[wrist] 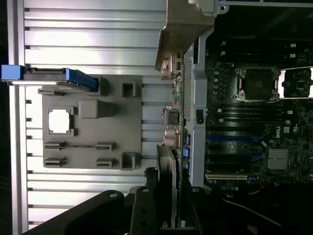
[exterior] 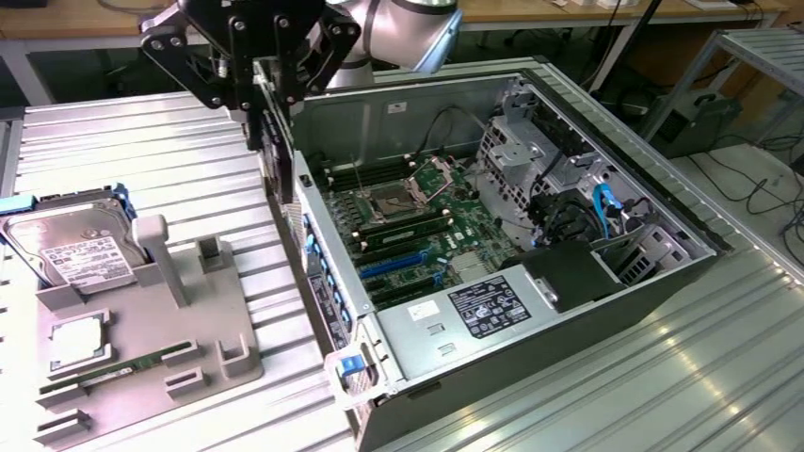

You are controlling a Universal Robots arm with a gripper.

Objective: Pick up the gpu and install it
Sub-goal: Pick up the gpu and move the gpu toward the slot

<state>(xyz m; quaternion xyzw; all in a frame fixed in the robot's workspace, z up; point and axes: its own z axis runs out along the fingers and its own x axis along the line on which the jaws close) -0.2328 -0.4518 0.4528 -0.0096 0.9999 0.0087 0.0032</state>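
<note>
**Operator:** Which step is in hand?

**Arm:** Transfer, by my judgement. My end effector (exterior: 266,94) is clamping the gpu (exterior: 279,155), which is hanging edge-down above the case (exterior: 415,85) wall facing the grey fixture (exterior: 233,363).

**Operator:** What is the next move calling for?

**Arm:** Probably aligning the card edge over a blue slot (exterior: 390,266).

We take this for a robotics lab or test workshop. A robot arm (exterior: 405,26) hangs over a ribbed metal desk (exterior: 138,141), its gripper (exterior: 264,94) clamped on the gpu (exterior: 266,137) beside an open computer case (exterior: 364,122) with its motherboard (exterior: 415,226) bare. A grey moulded fixture (exterior: 220,358) holds loose parts in shaped slots: a hard drive (exterior: 75,250) and a memory stick (exterior: 120,369). Behind we see wooden workbenches (exterior: 75,19), and cables (exterior: 766,188) trail over the floor.
</note>
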